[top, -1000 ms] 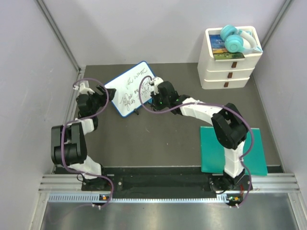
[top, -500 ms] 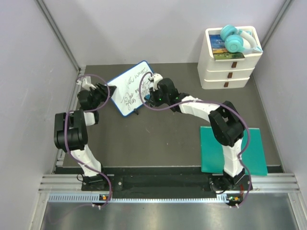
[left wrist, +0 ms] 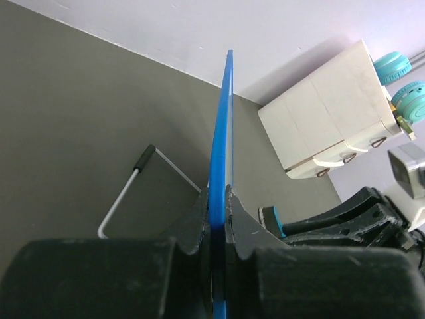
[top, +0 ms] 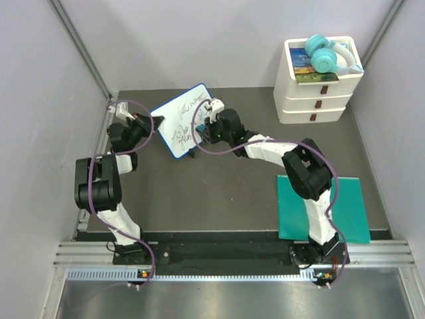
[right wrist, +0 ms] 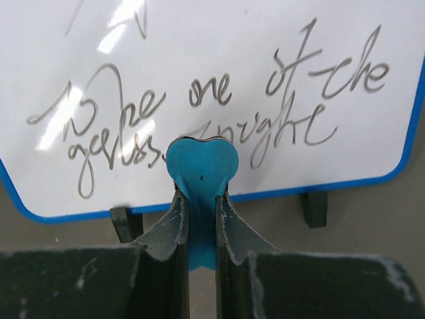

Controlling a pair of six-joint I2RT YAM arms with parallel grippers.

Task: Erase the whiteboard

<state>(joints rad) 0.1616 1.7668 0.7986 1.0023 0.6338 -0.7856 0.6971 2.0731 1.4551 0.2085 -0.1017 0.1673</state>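
Here, the whiteboard [top: 180,121] stands propped on edge at the far left of the dark tabletop [top: 219,193], its written face turned toward the right arm and covered in loops of grey handwriting. The left wrist view shows it edge-on, as a thin blue line [left wrist: 222,159]. The left hand [top: 147,121] grips the board's left rim, both fingers [left wrist: 194,219] pressed tight against the blue edge with no gap. The right wrist view shows the board's lower blue rim and two small black feet [right wrist: 315,207] resting on the tabletop. The right hand [top: 207,119] is at the board's face, its fingers [right wrist: 174,222] closed on a blue pad [right wrist: 201,165] whose rounded top overlaps the lower line of writing; I cannot tell whether the pad touches the surface. Behind the board a bent white wire leg [left wrist: 126,193] with a black tip lies on the tabletop. Well apart, at the far right, stand stacked white drawers [top: 312,100] topped with teal headphones [top: 322,56]. A teal mat [top: 355,212] lies near the right arm's base.
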